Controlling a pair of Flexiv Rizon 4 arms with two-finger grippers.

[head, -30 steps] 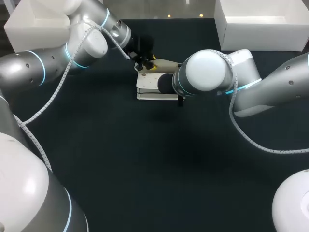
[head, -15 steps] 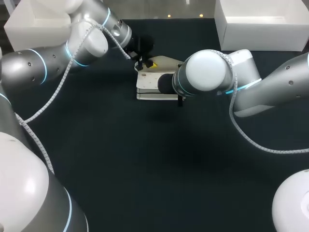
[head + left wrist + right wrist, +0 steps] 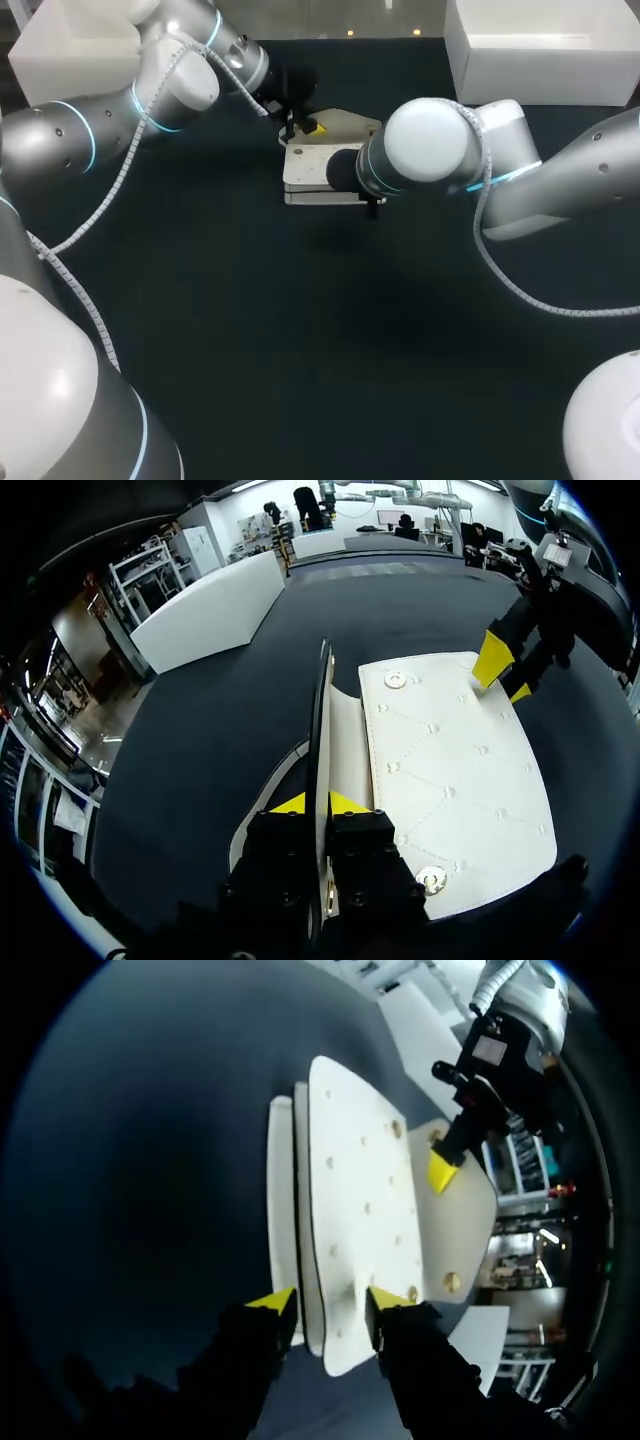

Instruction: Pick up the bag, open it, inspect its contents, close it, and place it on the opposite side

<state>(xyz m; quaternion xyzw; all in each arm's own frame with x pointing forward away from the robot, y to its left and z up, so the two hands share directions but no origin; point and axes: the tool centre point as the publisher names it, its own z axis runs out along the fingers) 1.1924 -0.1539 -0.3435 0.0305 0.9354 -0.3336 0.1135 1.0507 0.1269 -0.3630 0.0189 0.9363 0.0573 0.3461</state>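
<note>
**A:** what's the left gripper (image 3: 318, 802) doing?

**B:** it's pinched tight on the flap (image 3: 348, 124) edge. It's pulled up and back a bit since a sec ago, so the flap stands higher off the bag (image 3: 450, 770)

**A:** and where's the bag?

**B:** lying mid table (image 3: 300, 330), with the right gripper (image 3: 325, 1298) clamping its other end. Opening's underway I'd say, inspecting comes next
</note>
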